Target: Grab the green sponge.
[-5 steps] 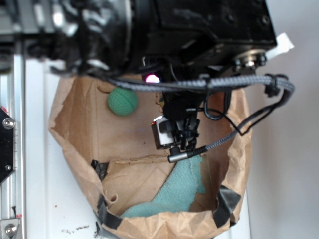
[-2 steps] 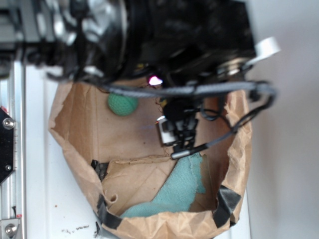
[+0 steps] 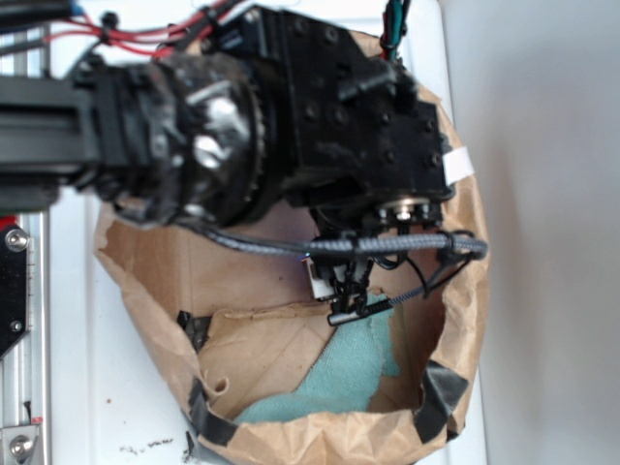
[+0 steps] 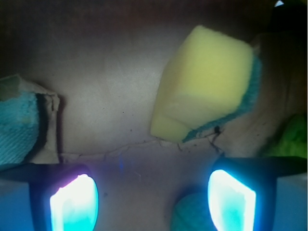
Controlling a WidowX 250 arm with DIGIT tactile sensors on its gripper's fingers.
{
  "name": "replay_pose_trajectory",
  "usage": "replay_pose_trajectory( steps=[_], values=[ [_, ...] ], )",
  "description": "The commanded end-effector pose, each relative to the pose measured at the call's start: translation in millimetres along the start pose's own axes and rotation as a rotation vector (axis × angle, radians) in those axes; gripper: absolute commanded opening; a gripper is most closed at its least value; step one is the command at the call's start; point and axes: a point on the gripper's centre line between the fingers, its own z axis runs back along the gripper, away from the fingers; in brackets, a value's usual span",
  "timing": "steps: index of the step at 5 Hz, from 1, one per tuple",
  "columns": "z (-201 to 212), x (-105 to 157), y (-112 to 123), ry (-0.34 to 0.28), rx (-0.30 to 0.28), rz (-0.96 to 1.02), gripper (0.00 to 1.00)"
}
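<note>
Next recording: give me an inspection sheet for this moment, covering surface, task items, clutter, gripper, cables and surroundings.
Surface: crumpled brown paper bin, black tape at the seams.
Task item: green sponge, yellow foam with a green scouring edge, lying tilted on the paper, untouched.
Clutter: teal cloth along the bin's near side; fuzzy lime-green lump at the wrist view's right edge; knitted green ball, partly hidden.
Gripper: gripper open, the sponge ahead of its fingers, toward the right one.
Cables: braided grey cable looping under the wrist.
Surroundings: white base, aluminium rail at left.

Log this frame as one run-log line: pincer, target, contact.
pincer: open, empty | green sponge: tilted on the brown paper, ahead of the fingers, nearer the right one | contact: none | grasp: not yet
</note>
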Motion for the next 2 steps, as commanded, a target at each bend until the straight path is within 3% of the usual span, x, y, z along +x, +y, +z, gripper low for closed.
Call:
replay_pose_trajectory(
  steps=[1, 2],
  values=[
    [4, 31, -12, -0.053, 0.005, 0.026, 1.00],
    [-2, 42, -11, -0.053, 0.035, 0.055, 1.00]
  ],
)
